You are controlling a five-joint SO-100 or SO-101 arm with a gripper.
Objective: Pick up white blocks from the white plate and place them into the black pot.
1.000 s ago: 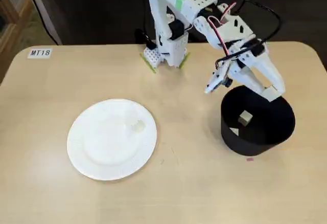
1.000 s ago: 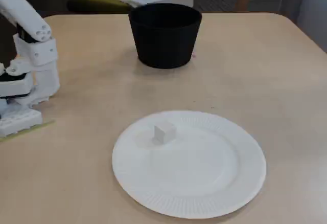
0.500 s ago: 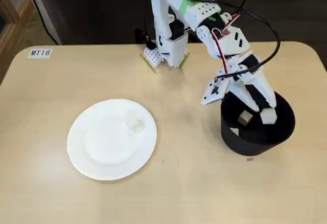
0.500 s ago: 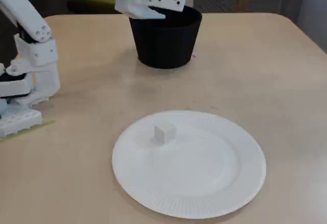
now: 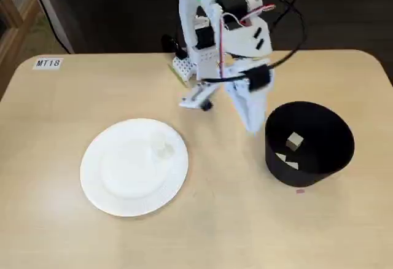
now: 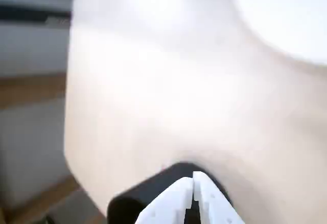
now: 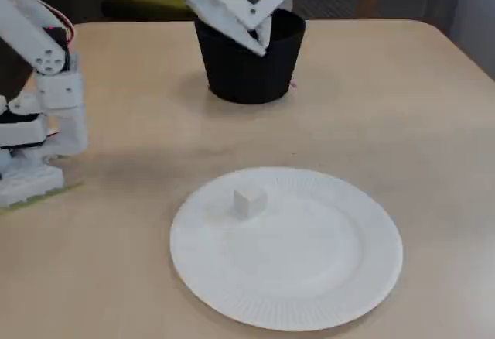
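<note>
**Pincer closed and empty beside the pot, one cube left on the plate**

The white plastic arm hangs over the table (image 5: 202, 232), a pale wood-grain top with rounded corners. Its pincer (image 5: 252, 126) points down in the gap between plate and pot, just beside the pot's wall and above the tabletop. In the wrist view the two white fingertips (image 6: 193, 180) meet with barely a slit between them and nothing gripped; that picture is blurred, so little else reads there beyond a dark shape behind the tips and pale table beyond.

The black pot (image 5: 310, 174) stands toward the table's right edge in a fixed view: matte, straight-walled, round, without handles. Inside it lie white blocks (image 5: 295, 140), one a plain cream cube sitting clear on the dark floor, with flatter pale pieces near the wall closest to the plate; how many those are I cannot tell.

The white plate (image 5: 98, 183) lies flat nearer the left side, well apart from the pot. It is round and papery, with a finely ribbed rim and a smooth centre. One small off-white cube (image 7: 249, 202) rests on it, away from the centre, toward the arm's base.

A small label (image 5: 48, 63) is stuck at the far left corner.
</note>
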